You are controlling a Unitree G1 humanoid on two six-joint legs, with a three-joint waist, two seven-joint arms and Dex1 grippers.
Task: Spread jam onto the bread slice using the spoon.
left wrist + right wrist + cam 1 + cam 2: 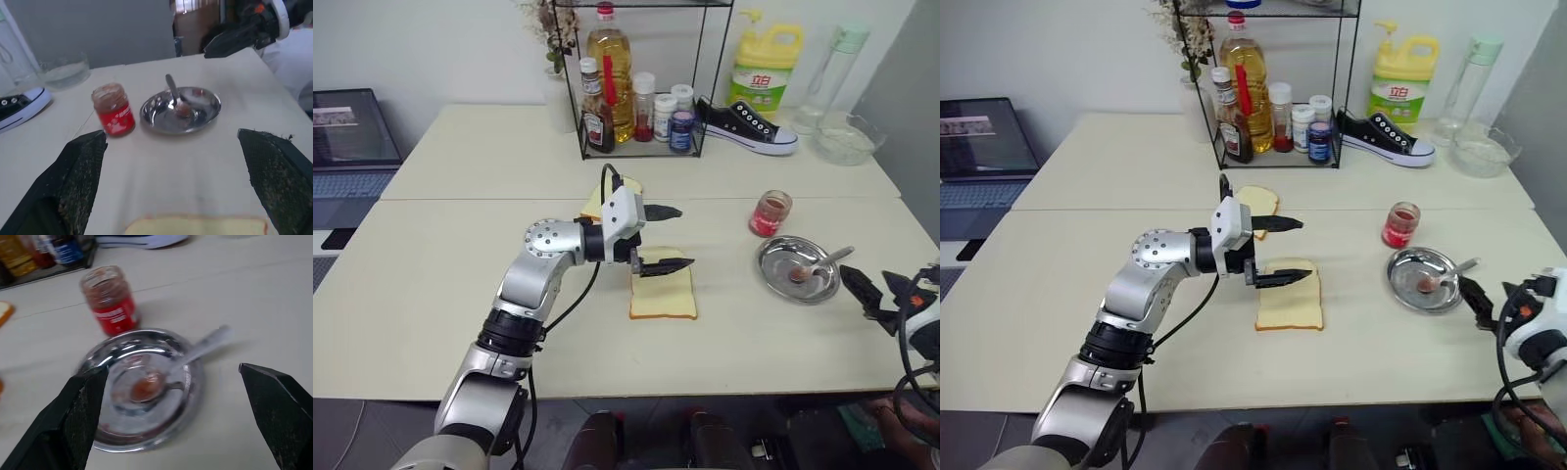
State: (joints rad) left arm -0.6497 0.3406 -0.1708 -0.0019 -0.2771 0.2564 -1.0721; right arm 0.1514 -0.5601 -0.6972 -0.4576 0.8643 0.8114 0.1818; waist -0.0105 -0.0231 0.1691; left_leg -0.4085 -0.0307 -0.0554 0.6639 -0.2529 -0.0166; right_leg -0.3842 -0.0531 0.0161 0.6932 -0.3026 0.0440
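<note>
1. The left gripper hovers above the bread slice, its jaws spread wide and holding nothing.
2. The bread slice lies flat on the surface, mid-table, with a second slice just behind the gripper.
3. The jam jar stands open beside the steel plate.
4. The spoon rests in the plate, bowl smeared with jam.
5. The right gripper, jaws spread and empty, sits near the plate's right.

The robot's left gripper, black fingers spread, hovers over a pale-yellow squarish bread slice while a slim silvery spoon, its bowl apparently jam-smeared, rests in a round steel plate.
</note>
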